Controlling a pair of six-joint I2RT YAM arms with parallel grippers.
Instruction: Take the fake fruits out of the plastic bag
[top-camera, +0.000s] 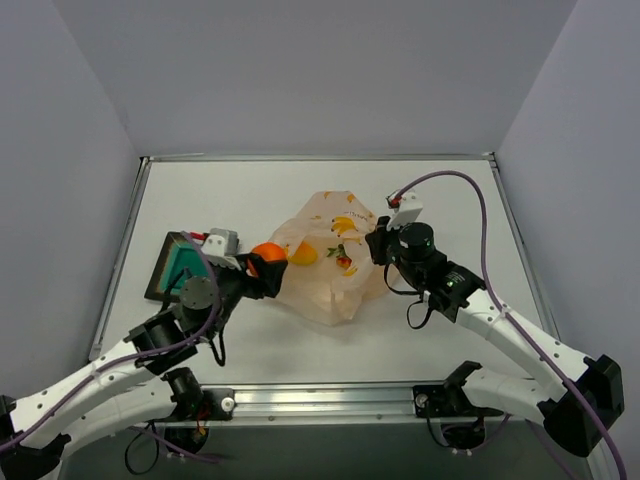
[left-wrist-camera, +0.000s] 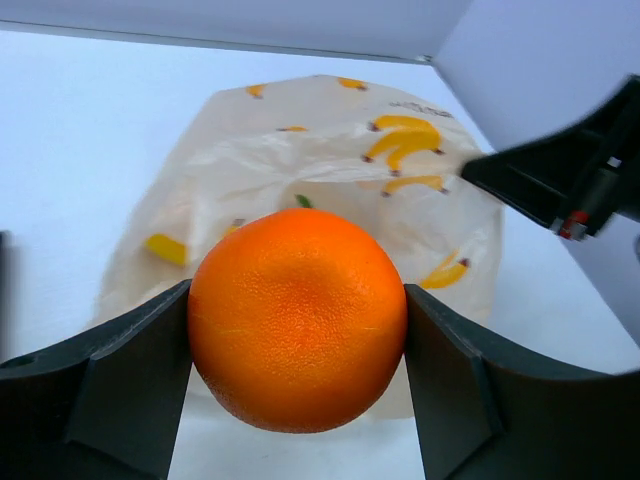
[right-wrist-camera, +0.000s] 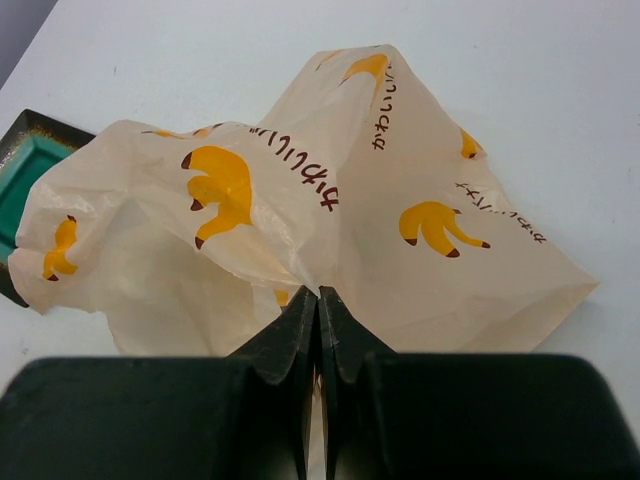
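Slip risk: my left pincer clenches the smooth round orange plastic ball at the left edge of the crinkly peach banana-print plastic bag, right pincer pinching its right side, so one jerk could pop the ball loose.

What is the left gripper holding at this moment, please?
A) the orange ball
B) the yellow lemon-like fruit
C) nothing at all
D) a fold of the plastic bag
A: the left wrist view shows the orange ball clamped between the fingers of the left gripper, in front of the plastic bag.
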